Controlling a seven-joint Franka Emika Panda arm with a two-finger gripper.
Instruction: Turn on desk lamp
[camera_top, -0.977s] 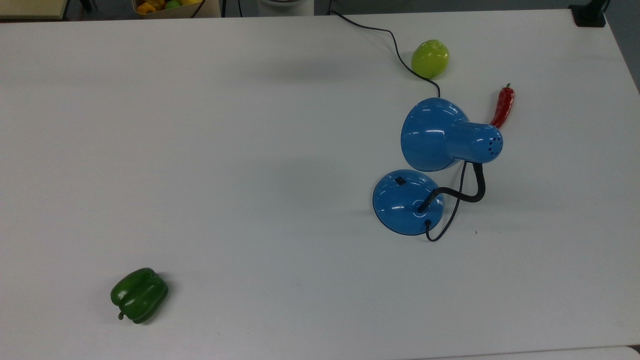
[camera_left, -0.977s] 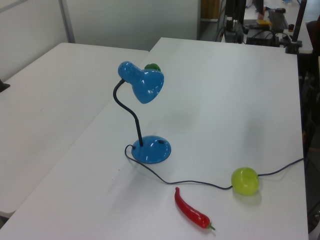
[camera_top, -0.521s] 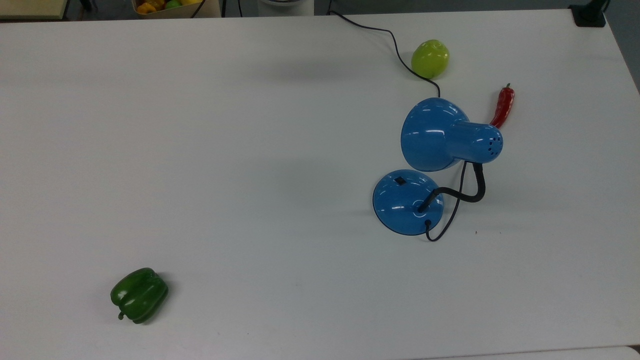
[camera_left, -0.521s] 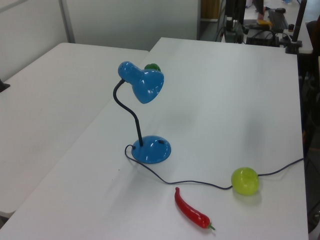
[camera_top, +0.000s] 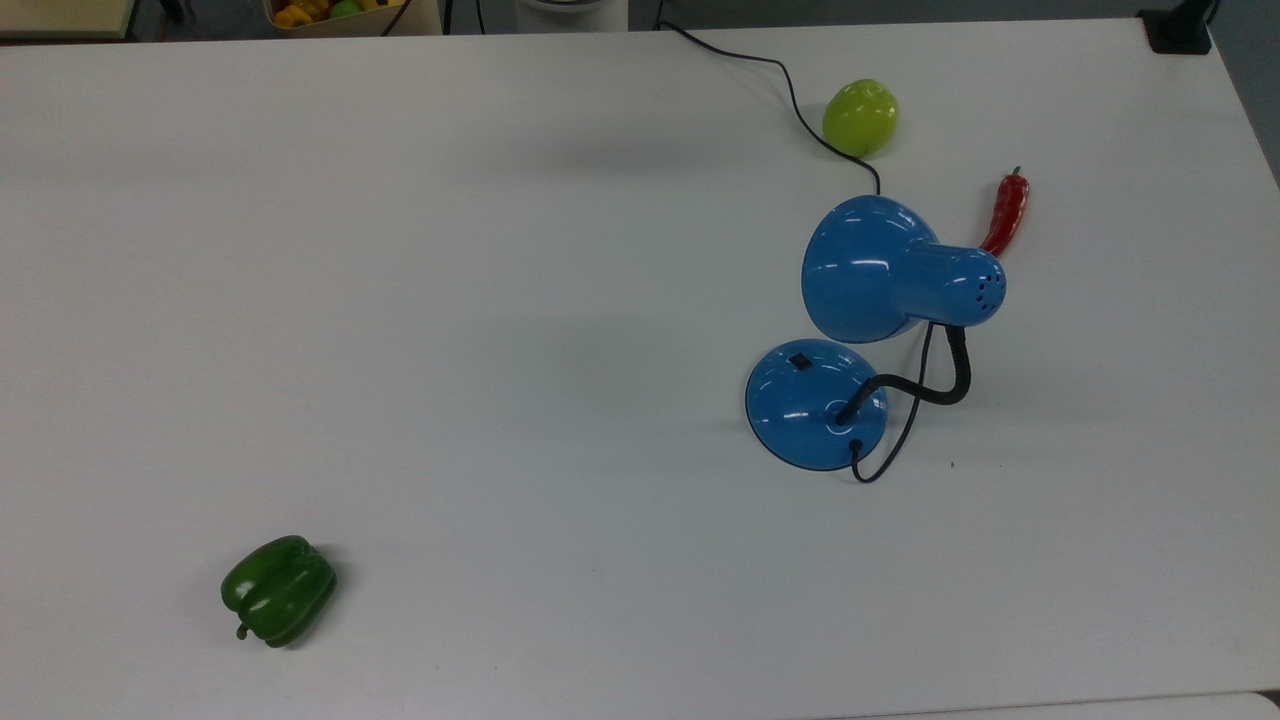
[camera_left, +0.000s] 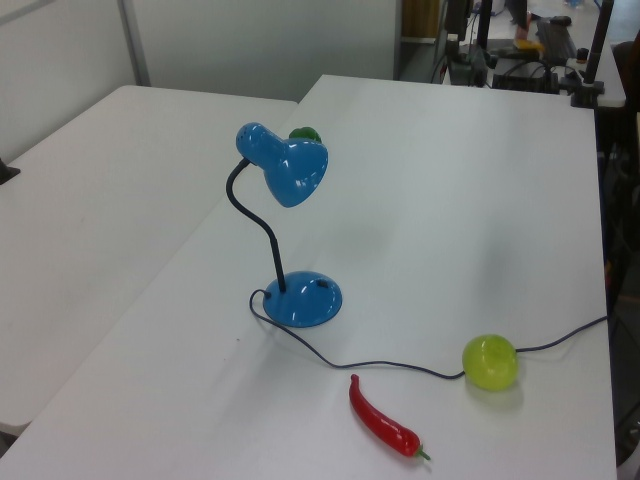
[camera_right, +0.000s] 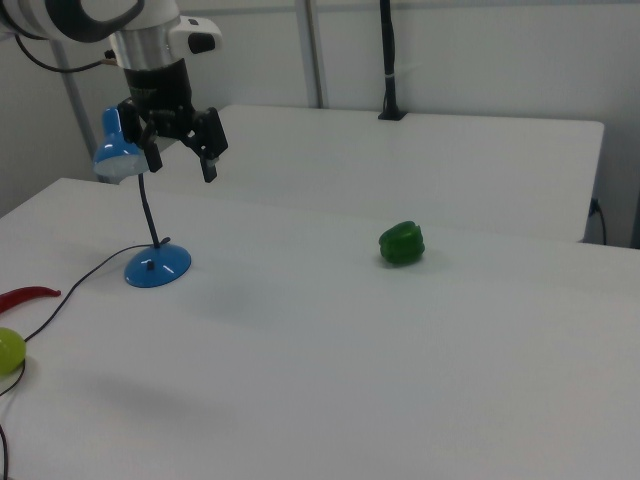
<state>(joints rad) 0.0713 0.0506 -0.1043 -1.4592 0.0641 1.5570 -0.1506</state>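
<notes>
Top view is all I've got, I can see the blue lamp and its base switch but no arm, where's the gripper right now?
Observer: In the right view the gripper hangs in the air, well above the white table, beside the shade of the desk lamp on the right view's left.
Operator: Are its fingers open?
Observer: Yes, the two fingers are spread apart with nothing between them.
Operator: Is it anywhere near the base?
Observer: Not yet. The lamp base sits on the table far below the gripper, untouched.
Operator: Anything standing between them?
Observer: No. The green bell pepper lies far off toward the right view's right.
</notes>
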